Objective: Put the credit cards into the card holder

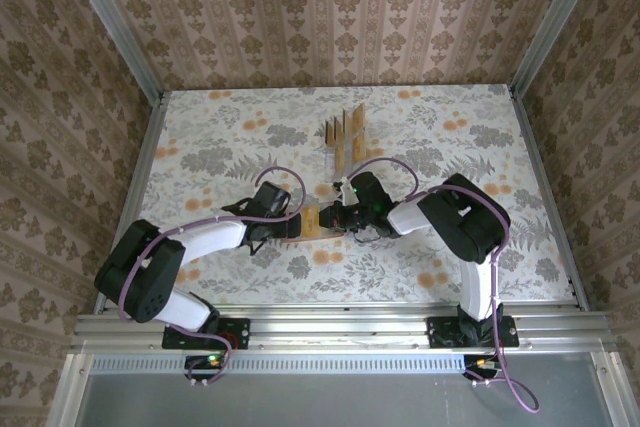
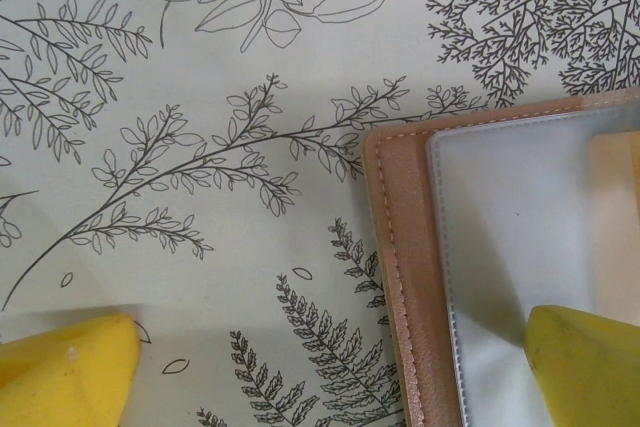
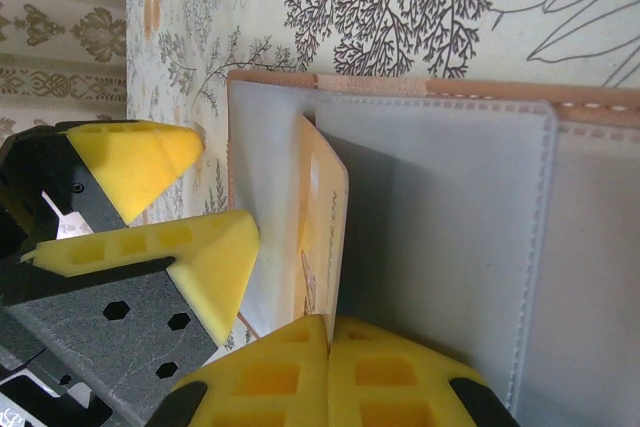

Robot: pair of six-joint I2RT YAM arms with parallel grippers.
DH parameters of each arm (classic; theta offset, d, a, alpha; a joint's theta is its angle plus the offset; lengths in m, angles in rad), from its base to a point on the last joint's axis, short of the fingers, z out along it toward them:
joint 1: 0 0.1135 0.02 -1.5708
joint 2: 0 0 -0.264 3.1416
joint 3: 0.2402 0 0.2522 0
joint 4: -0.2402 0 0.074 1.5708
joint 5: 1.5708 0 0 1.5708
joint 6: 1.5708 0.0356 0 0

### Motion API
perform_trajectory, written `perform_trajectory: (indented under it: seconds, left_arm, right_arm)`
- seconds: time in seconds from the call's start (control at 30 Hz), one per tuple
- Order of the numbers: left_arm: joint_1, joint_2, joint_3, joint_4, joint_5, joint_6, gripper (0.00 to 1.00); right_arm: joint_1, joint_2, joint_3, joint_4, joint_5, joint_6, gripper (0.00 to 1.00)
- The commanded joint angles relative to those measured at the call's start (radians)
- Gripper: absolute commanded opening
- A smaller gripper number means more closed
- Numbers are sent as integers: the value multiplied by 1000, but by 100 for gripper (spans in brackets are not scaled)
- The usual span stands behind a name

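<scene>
Over the card holder (image 3: 450, 237), right gripper (image 3: 328, 335) pinches 1 credit card (image 3: 322, 217).

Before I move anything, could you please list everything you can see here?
card holder: one, reddish-brown with greyish clear pockets, lying open on the table between the two tools.
credit card: one, tan, partly slid into a clear pocket of the card holder.
standing credit cards: about four, tan, upright on edge at the far middle of the table.
table cover: one, pale with grey leaves and orange flowers, over the table.
walls: three, brown patterned, around the table.
left tool: one, yellow fingers, open, one finger over the card holder's pocket, the other over the table cover.
right tool: one, yellow fingers, shut on the credit card's end.
</scene>
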Motion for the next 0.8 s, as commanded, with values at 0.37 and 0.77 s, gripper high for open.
perform_trajectory:
  seconds: [0.37,0.77]
  left_arm:
    - [44,-80,27,-112,-18,-22,100]
    - [83,-107,-17,-158,-49,-64,100]
  right_arm:
    - [10,-7,16,-235,48,-61,35]
    - [13,-59,79,-388,105,-108,66]
